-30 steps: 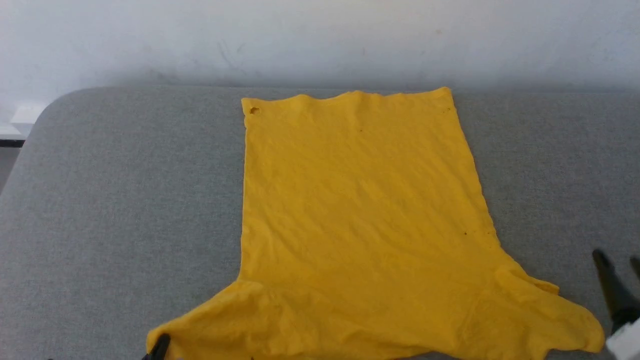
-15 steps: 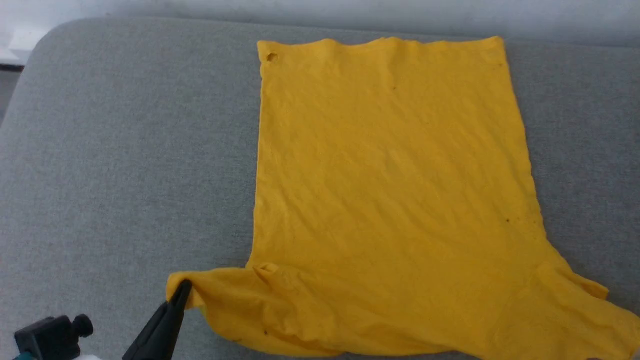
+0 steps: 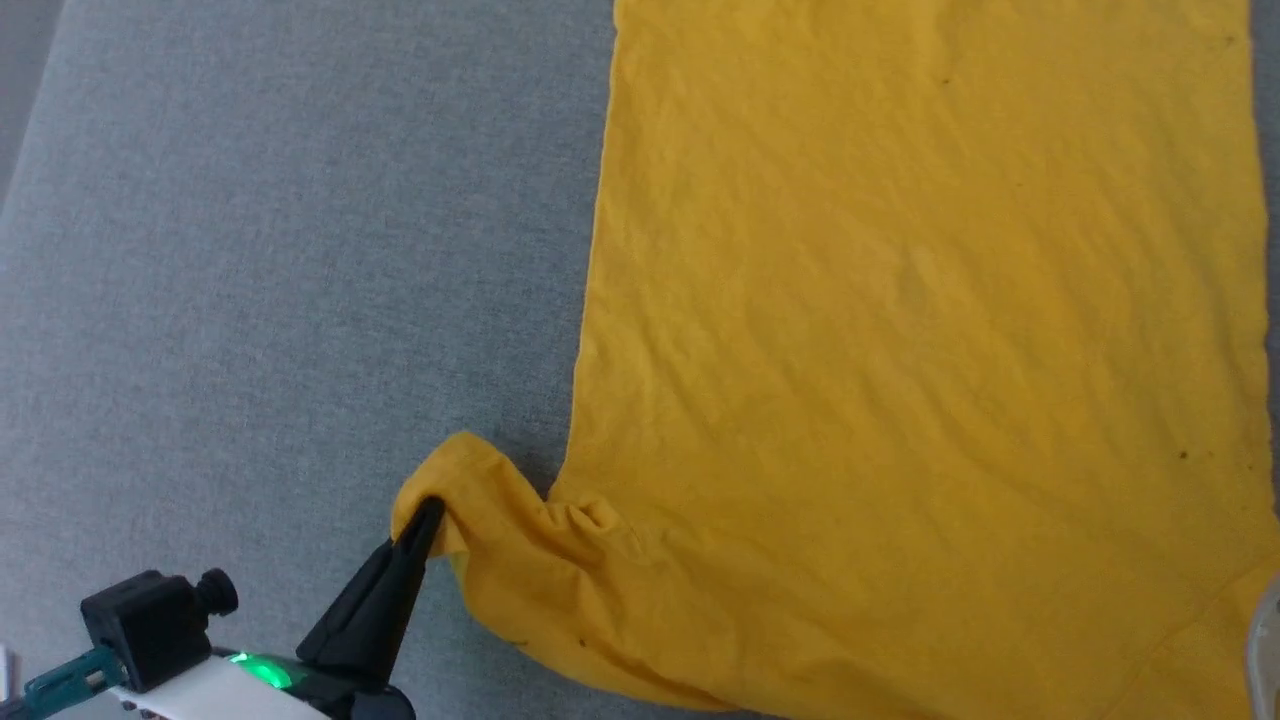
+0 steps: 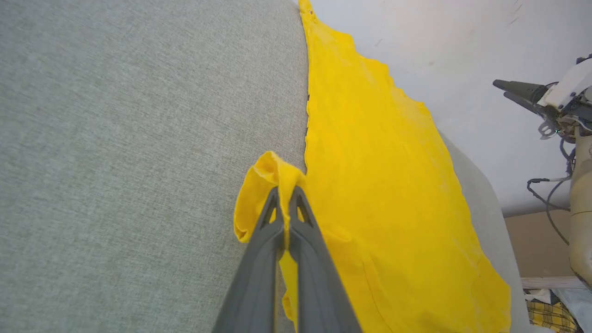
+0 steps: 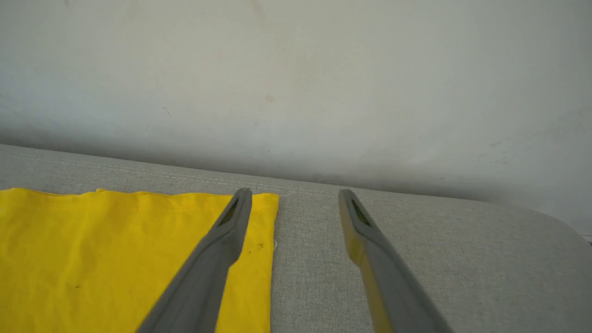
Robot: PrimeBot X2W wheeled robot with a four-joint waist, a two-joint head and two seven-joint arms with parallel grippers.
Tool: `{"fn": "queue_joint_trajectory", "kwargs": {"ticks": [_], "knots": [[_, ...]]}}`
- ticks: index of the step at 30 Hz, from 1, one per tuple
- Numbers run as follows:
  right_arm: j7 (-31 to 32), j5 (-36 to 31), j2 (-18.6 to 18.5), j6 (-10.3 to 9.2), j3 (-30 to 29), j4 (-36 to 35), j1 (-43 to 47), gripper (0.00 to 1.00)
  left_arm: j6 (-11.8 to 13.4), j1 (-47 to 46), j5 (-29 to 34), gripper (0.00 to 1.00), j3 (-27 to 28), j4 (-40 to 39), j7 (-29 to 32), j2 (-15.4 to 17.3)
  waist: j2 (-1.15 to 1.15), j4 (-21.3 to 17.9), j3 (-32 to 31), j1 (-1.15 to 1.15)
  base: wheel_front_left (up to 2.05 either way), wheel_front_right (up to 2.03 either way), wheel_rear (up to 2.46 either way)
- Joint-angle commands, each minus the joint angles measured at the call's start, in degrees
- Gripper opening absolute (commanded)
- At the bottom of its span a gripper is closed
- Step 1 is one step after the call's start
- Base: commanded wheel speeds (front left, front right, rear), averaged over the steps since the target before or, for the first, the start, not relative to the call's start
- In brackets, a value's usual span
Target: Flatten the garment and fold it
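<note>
The garment (image 3: 900,350) is a plain yellow T-shirt lying flat on the grey padded table (image 3: 250,300), hem toward the wall. My left gripper (image 3: 425,515) is shut on the edge of the left sleeve, which bunches into a raised fold beside the shirt's side seam. In the left wrist view the two fingers meet at the gripper (image 4: 286,190) with yellow cloth (image 4: 379,162) pinched between them. My right gripper (image 5: 295,192) is open and holds nothing; it hovers above the far right hem corner of the garment (image 5: 115,254). It also appears as the right gripper (image 4: 502,89) in the air.
A white wall (image 5: 296,69) runs just behind the table's far edge (image 5: 416,194). Bare grey surface (image 4: 115,162) lies left of the shirt. Cables and floor clutter (image 4: 550,314) sit beyond the table's right end.
The head camera has tilted down and closer. My left gripper, still pinching the sleeve, has drawn it inward toward the shirt's side, so the sleeve now bunches up.
</note>
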Motion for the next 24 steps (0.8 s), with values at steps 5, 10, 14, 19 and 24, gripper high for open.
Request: {"fn": "queue_joint_trajectory", "kwargs": {"ticks": [5,10,14,19,24], "knots": [[0.6,-2.9,1.9,-0.04,-6.5,1.6,-1.8,1.00,-1.1,-1.6,0.7,0.00,-1.1,1.0,-1.1,0.0,0.00,4.9,7.3,-0.02,0.00,0.00,0.00],[0.9,-4.9,3.2,-0.04,-10.0,1.4,-2.1,1.00,-1.6,-2.5,0.7,0.00,-1.5,2.0,-2.0,0.2,0.00,5.4,9.7,-0.02,0.00,0.00,0.00],[1.2,-5.8,4.1,-0.04,-10.9,1.0,-2.4,1.00,-2.0,-3.3,0.6,0.00,-2.0,2.6,-2.5,0.3,0.00,5.8,11.2,-0.02,0.00,0.00,0.00],[0.6,-7.3,4.2,-0.04,-11.3,1.2,-3.1,0.00,-2.2,-3.8,0.5,0.00,-2.3,3.0,-3.1,0.4,0.00,6.1,12.3,-0.02,0.00,0.00,0.00],[-1.8,-7.9,4.6,-0.04,-11.1,1.8,-3.1,0.00,-2.2,-3.8,0.8,0.00,-2.0,3.1,-3.5,0.8,0.00,5.0,11.0,-0.02,0.00,0.00,0.00]]}}
